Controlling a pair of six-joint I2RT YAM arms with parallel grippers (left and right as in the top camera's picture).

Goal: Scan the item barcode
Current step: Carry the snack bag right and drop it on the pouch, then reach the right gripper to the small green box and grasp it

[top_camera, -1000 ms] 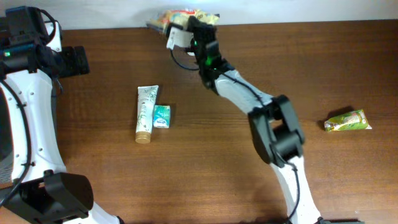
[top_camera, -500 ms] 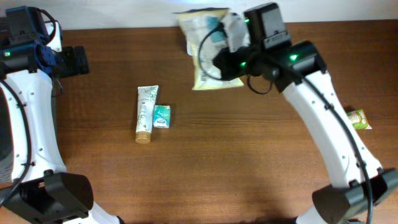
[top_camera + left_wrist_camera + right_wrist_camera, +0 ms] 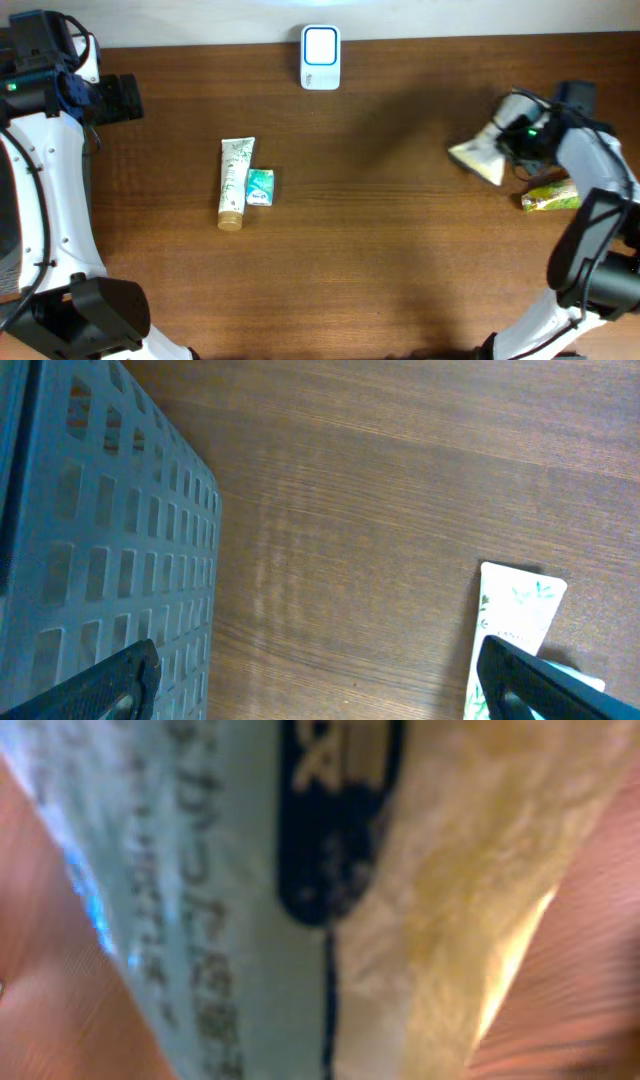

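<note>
A pale yellow and light-blue snack bag (image 3: 478, 160) hangs over the right part of the table, and my right gripper (image 3: 512, 140) is shut on it. In the right wrist view the blurred bag (image 3: 330, 900) fills the frame and hides the fingers. The white barcode scanner (image 3: 320, 57) stands uncovered at the back edge, far to the left of the bag. My left gripper (image 3: 125, 97) is at the far left, open and empty (image 3: 320, 680), over bare wood.
A white tube (image 3: 235, 180) and a small green box (image 3: 260, 187) lie side by side left of centre; the tube (image 3: 515, 620) also shows by my left fingers. A green-yellow packet (image 3: 552, 197) lies under the right arm. A grey slotted crate (image 3: 100, 560) stands at the left.
My right arm swung the bag from the scanner at the back edge to the right side of the table, uncovering the scanner. The left arm stayed still.
</note>
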